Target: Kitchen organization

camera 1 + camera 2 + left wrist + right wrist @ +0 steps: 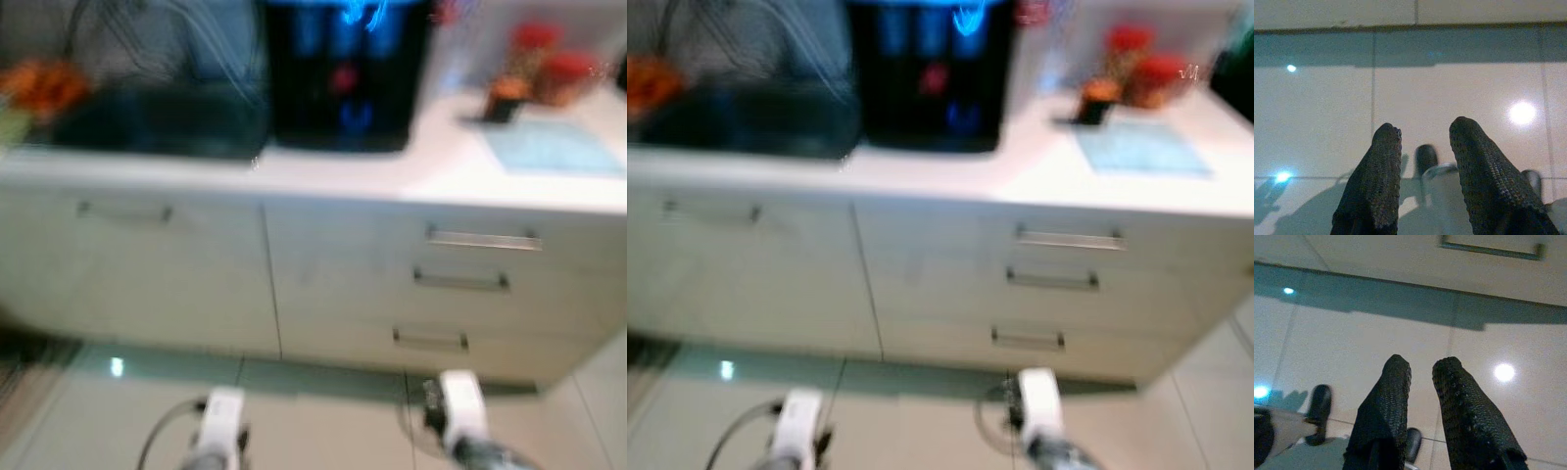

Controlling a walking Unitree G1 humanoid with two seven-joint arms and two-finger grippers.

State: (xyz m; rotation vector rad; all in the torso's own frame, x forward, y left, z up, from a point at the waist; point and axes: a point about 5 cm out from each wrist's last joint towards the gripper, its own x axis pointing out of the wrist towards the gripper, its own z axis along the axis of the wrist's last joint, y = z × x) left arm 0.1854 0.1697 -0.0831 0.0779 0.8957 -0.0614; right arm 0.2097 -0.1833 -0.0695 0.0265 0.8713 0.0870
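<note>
You faced the white kitchen counter, where the things to sort sat: a black box-shaped appliance with blue lights at its middle and blurred red-and-orange items toward its right end. Below the counter, both arms moved over the pale tiled floor, likely mid-approach; left gripper spread empty, right gripper slightly parted, empty.
</note>
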